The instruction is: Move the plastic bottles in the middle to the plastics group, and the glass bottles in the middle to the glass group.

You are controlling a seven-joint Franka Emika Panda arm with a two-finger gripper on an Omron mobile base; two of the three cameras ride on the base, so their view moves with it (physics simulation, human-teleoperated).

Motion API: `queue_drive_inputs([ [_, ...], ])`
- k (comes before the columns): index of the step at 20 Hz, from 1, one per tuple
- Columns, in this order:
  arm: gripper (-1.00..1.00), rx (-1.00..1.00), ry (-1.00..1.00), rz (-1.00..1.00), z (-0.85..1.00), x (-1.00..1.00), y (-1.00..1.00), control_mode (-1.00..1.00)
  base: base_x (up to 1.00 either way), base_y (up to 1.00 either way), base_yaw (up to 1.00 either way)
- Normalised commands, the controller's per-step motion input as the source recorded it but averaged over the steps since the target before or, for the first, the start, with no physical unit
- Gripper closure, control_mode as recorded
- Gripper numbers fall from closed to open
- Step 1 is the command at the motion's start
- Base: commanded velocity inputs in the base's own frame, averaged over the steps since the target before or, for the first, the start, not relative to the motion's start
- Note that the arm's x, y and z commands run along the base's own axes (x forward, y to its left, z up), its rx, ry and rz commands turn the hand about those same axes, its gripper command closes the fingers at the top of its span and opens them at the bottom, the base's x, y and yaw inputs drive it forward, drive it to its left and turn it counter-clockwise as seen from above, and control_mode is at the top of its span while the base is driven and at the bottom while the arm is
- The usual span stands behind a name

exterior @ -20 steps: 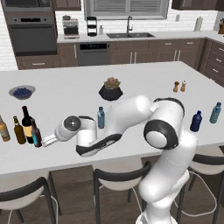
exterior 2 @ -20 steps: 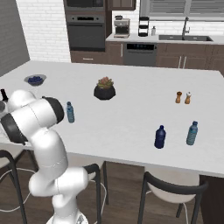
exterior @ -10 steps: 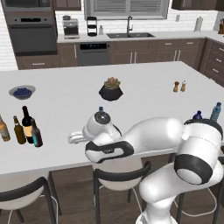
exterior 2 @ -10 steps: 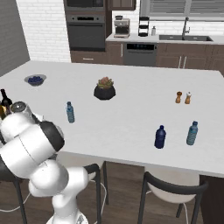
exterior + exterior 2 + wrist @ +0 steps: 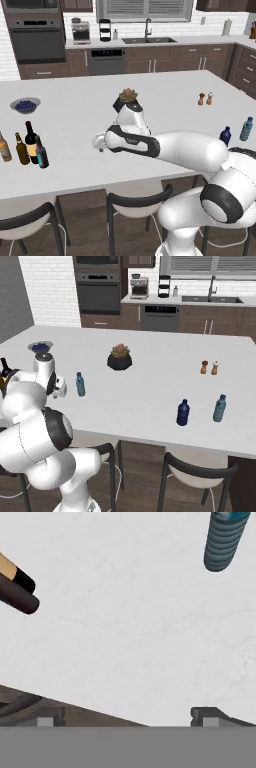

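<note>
Listing, largest first: white island counter [image 5: 150,386]; gripper [image 5: 127,714], jaws wide, empty, above bare counter; light-blue plastic bottle [image 5: 80,384], upright mid-counter near the arm. Probably light, squashy, slippery; grip mid-body, below the cap.

Seven bottles stand on the surface [image 5: 75,130]. Four are glass, clustered well to one side of the potted plant [image 5: 128,99]: an amber bottle [image 5: 4,148], a slim brown bottle [image 5: 21,149], a near-black wine bottle [image 5: 31,141] and a maroon-brown bottle [image 5: 41,153]. Three are plastic: one small light-blue bottle [image 5: 80,384] near the plant, and far on its other side a dark-blue bottle [image 5: 183,412] and a second light-blue bottle [image 5: 219,408]. Also one bowl of blueberries [image 5: 25,105], one plant and two small shakers [image 5: 205,98].
</note>
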Motion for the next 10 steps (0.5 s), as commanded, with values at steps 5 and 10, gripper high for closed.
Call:
queue_drive_inputs([
  [5,-1.00,-0.26,0.06,0.00,0.00,0.47,-0.11,-1.00,0.00,0.00,0.00],
  [10,-1.00,-0.06,-0.10,0.00,-0.10,0.50,-0.17,-1.00,0.00,0.00,0.00],
])
